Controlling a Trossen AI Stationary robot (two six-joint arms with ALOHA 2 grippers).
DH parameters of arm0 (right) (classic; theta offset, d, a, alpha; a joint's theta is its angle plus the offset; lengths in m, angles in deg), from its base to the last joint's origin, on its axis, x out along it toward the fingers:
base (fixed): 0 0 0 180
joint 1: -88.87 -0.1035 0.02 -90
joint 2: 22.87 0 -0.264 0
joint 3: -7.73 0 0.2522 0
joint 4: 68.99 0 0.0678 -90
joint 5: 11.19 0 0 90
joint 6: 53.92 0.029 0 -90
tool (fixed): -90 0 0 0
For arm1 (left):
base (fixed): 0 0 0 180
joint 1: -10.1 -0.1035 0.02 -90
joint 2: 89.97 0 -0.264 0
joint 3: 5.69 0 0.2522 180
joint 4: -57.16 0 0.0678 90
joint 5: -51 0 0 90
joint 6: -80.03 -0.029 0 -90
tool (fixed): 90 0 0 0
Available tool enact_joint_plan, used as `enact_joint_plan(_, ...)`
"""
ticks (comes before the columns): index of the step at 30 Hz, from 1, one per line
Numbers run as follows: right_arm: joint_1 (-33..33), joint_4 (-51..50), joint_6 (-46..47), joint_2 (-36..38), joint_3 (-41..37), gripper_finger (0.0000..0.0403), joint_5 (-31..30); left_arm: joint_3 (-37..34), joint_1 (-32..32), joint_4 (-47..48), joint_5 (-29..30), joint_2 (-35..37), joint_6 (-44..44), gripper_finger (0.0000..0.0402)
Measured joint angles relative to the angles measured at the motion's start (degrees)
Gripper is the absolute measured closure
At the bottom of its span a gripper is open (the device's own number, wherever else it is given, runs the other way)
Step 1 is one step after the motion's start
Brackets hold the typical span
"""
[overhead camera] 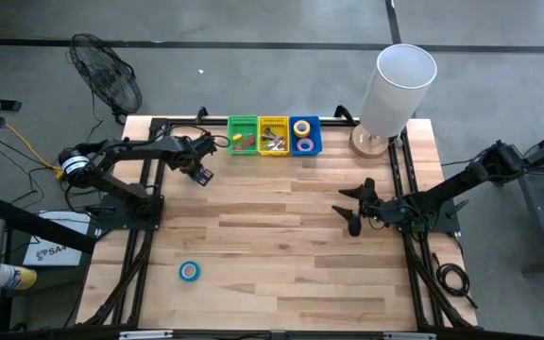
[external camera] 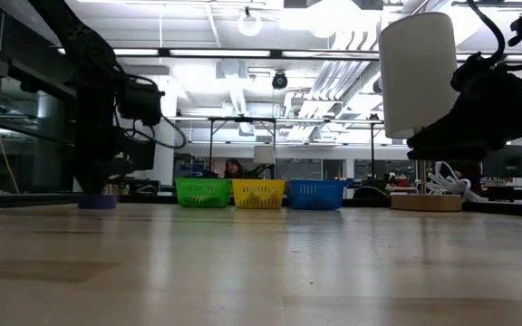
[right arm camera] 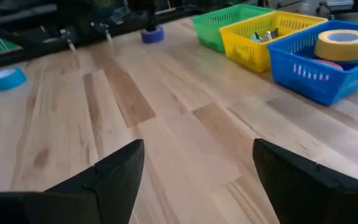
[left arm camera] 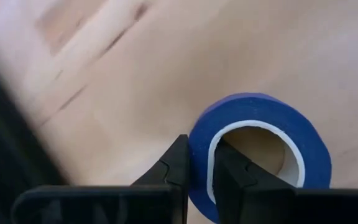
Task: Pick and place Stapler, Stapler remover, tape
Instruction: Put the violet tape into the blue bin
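A dark blue tape roll (left arm camera: pixel 260 109) is held just above the wooden table, near its far left part, with my left gripper (left arm camera: pixel 202 144) shut on its wall. The right wrist view shows this roll (right arm camera: pixel 152 35) under the left arm. A second, light blue tape roll (overhead camera: pixel 189 271) lies flat toward the near left. A yellow tape roll (right arm camera: pixel 342 43) sits in the blue basket (overhead camera: pixel 303 135). My right gripper (right arm camera: pixel 197 146) stands open over the table's right part (overhead camera: pixel 352 212), with nothing between its fingers. I cannot make out a stapler or a stapler remover. My left gripper pinches the dark blue roll's wall (left arm camera: pixel 199 163) with one finger (left arm camera: pixel 232 171) inside the open centre and the other outside. The fingers come steeply from above. The roll is held with its underside just off the table.
A green basket (overhead camera: pixel 243 135), a yellow basket (overhead camera: pixel 273 135) holding small metal pieces and the blue basket stand in a row at the far edge. A tall white cylinder on a wooden base (overhead camera: pixel 399 85) stands at the far right. The table's middle is bare wood.
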Motion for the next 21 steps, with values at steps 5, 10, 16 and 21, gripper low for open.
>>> enact_joint_plan(5,0.0,5.68,-4.53,0.0,-0.01,0.0111,-0.03,-0.09,2.22,-8.02,-4.04,3.5,-2.49,0.0367)
enact_joint_plan(10,0.0,12.06,-11.9,0.0,0.46,0.0111,0.0,-0.09,6.81,-19.29,-8.25,7.36,-7.1,0.0367)
enact_joint_plan(16,3.01,14.36,-18.47,-0.02,4.89,0.0111,4.07,-0.06,13.79,-34.53,-11.1,10.13,-13.79,0.0367)
enact_joint_plan(21,7.37,14.31,-22.34,-0.02,9.75,0.0111,10.67,0.07,18.95,-46.19,-12.11,10.16,-18.47,0.0368)
